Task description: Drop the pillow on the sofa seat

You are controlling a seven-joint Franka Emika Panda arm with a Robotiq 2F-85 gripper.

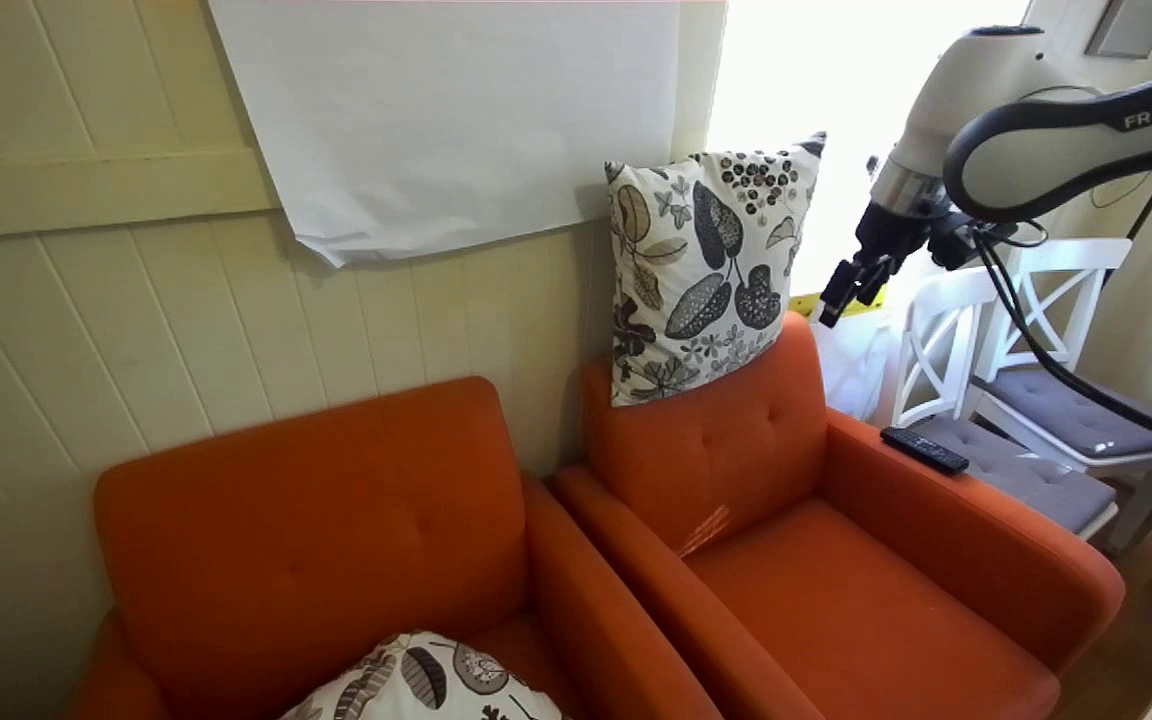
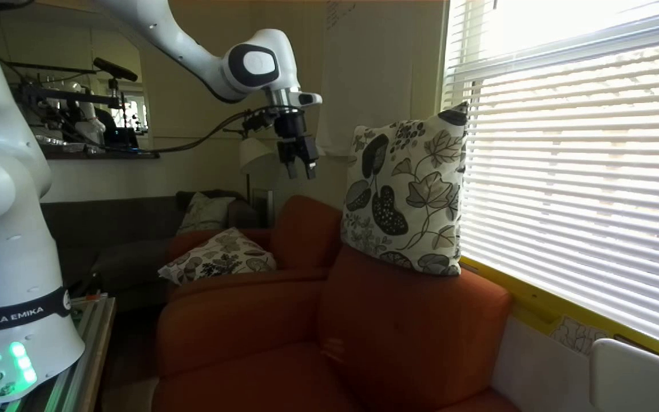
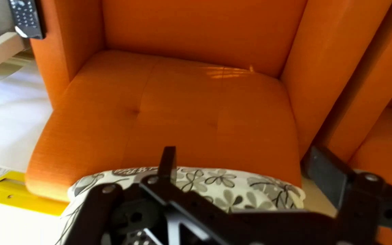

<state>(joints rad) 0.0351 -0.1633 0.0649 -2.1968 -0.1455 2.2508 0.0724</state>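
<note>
The pillow, a square cream leaf-print one, stands upright on top of the orange armchair's back; it also shows in an exterior view. Its edge shows in the wrist view, partly hidden by my gripper. The sofa seat below is bare, also seen in an exterior view and at the top of the wrist view. My gripper is open and empty, at about pillow height and beside it, apart from it, in both exterior views. In the wrist view its fingers are wide apart with the pillow edge beyond them.
A second orange armchair holds a similar pillow. A remote control lies on the armrest. A window with blinds and yellow sill is beside the pillow. White chairs stand beyond the armchair.
</note>
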